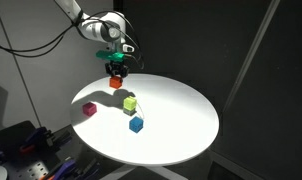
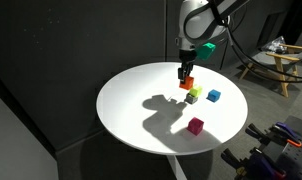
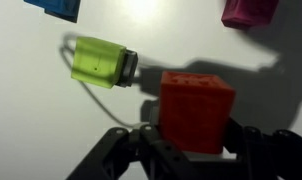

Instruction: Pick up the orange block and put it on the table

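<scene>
Pincer [image 3: 196, 135] is pinching the orange block [image 3: 196, 108] on 2 opposite flat faces, well above the counter [image 1: 176, 115] and the green block [image 3: 99, 60]. Block is looking light, rigid and smooth, so a centered grip is suiting it.

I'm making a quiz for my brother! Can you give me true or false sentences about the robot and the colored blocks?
1. The gripper is closed on the orange block. True.
2. The pink cube is stacked on the blue cube. False: they sit apart on the table.
3. The table is round and white. True.
4. The yellow-green cube is the cube farthest from the orange block. False: it is the nearest one.
</scene>
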Motion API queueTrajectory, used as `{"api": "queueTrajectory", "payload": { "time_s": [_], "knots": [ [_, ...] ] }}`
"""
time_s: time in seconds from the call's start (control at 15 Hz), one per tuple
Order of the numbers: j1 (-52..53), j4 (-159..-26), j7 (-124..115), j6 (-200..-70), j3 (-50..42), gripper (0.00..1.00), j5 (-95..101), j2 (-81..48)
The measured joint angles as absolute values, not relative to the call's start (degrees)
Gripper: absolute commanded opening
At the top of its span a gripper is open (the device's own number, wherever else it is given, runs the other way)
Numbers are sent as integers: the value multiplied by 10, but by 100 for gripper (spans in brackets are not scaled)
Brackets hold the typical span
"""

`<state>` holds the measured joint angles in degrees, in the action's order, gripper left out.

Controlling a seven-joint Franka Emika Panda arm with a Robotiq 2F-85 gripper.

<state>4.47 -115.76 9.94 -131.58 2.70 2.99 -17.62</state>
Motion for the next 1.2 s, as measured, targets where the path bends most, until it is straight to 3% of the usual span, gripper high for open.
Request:
{"api": "queueTrajectory", "payload": {
  "time_s": [1.2],
  "knots": [
    [44,-1169,125,-1377,27,30,69,-245]
  ]
}}
